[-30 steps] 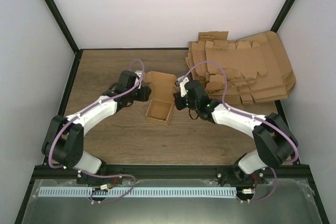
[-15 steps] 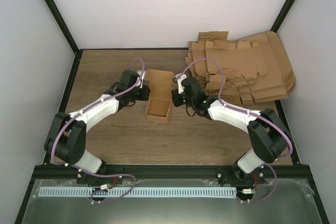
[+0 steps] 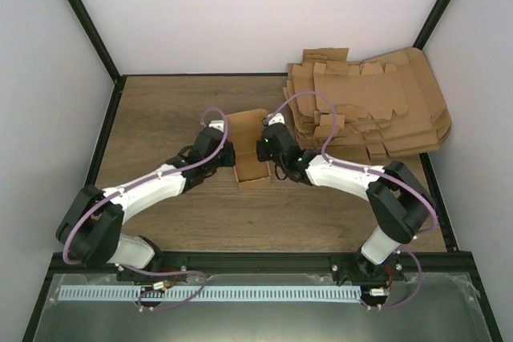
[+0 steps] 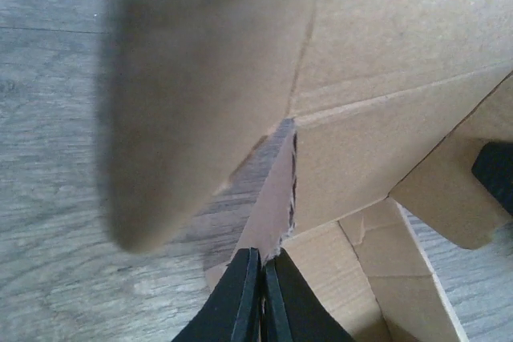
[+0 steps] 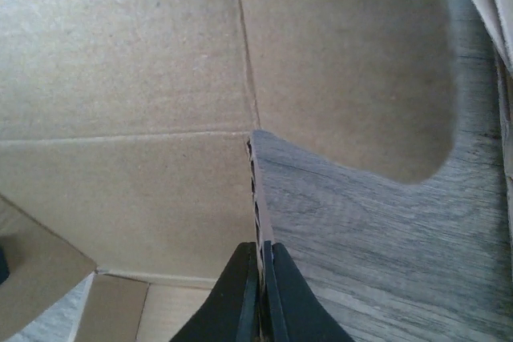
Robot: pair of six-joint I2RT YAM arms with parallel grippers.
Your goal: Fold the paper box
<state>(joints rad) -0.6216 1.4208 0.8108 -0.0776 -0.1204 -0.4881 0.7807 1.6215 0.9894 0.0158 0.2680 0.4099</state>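
The paper box [image 3: 253, 167] stands as a small open brown carton in the middle of the table, its lid panel [image 3: 249, 122] raised at the far side. My left gripper [image 3: 236, 158] is shut on the lid's left side flap. In the left wrist view that gripper [image 4: 263, 266] pinches the flap's thin edge, with the box's panels [image 4: 385, 54] filling the frame. My right gripper [image 3: 268, 152] is shut on the lid's right side flap. The right wrist view shows this gripper [image 5: 260, 260] clamping the corrugated edge, with the inside of the box [image 5: 120, 78] to its left.
A pile of flat brown cardboard sheets [image 3: 369, 106] lies at the back right, close behind the right arm; its edge shows in the right wrist view [image 5: 501, 6]. White walls and black frame posts [image 3: 108, 130] bound the wooden table [image 3: 160, 110].
My left gripper has shut on the lid's left side flap. Both arms have drawn in toward the box, which has shifted slightly right, and its lid now stands more upright.
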